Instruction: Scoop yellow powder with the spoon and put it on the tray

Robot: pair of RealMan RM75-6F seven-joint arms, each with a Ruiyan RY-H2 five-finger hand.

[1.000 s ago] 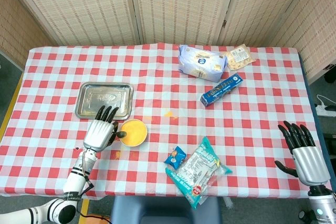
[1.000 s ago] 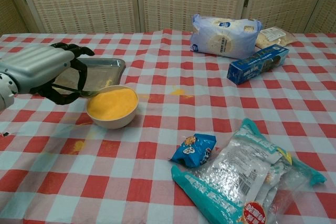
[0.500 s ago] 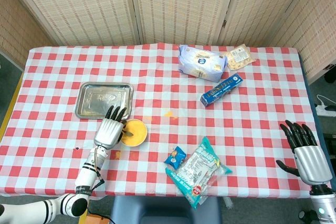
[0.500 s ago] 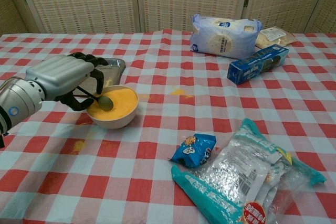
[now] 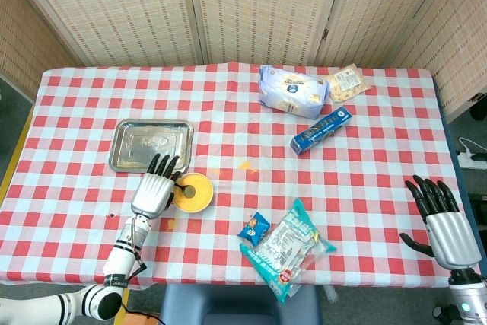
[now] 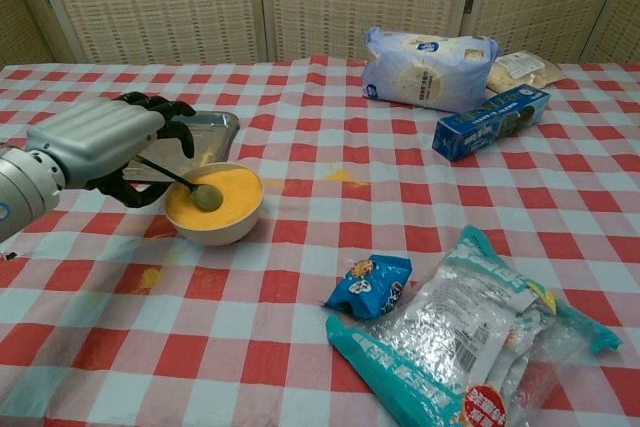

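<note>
Left hand grips the spoon by its thin handle, fingers curled round it, the hand held just left of the bowl. Spoon bowl sits in the yellow powder, dusted with it, near the middle of the surface. Bowl stands on the checked tablecloth just in front of the tray, near the tray's front right corner but apart from it (the gap is narrow in the head view). Tray lies flat, with a faint pale smear on its floor. Small yellow spills mark the cloth: one right of the bowl, one in front of the left hand.

Right hand hovers at the table's near right edge, fingers spread, holding nothing.

Open cloth lies between the bowl and the blue box. A white bag and a tan packet sit near the far edge. A small blue packet and a clear teal-edged bag occupy the near edge, the bag overhanging it.
</note>
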